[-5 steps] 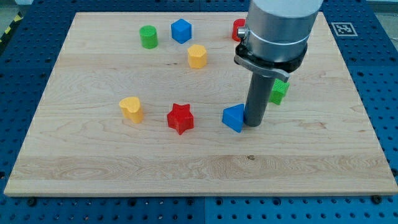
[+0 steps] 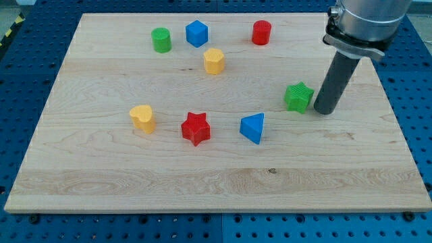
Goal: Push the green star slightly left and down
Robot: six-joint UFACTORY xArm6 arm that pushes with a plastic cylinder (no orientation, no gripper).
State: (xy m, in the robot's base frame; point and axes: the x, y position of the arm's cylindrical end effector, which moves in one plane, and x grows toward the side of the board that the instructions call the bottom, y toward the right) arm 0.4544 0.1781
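Observation:
The green star [image 2: 298, 96] lies on the wooden board [image 2: 202, 175], right of centre. My tip [image 2: 322, 111] rests on the board just to the star's right, close to it or touching it; the dark rod rises toward the view's top right. A blue triangular block [image 2: 253, 127] sits below and left of the star.
A red star [image 2: 196, 128] and a yellow heart-like block [image 2: 142, 117] lie left of the blue triangle. Near the view's top are a green cylinder [image 2: 161, 40], a blue block [image 2: 196, 33], a yellow block [image 2: 214, 61] and a red cylinder [image 2: 262, 32].
My tip has moved from beside the blue triangle to the right and slightly up, now at the green star's right side. The star and red cylinder are now fully uncovered.

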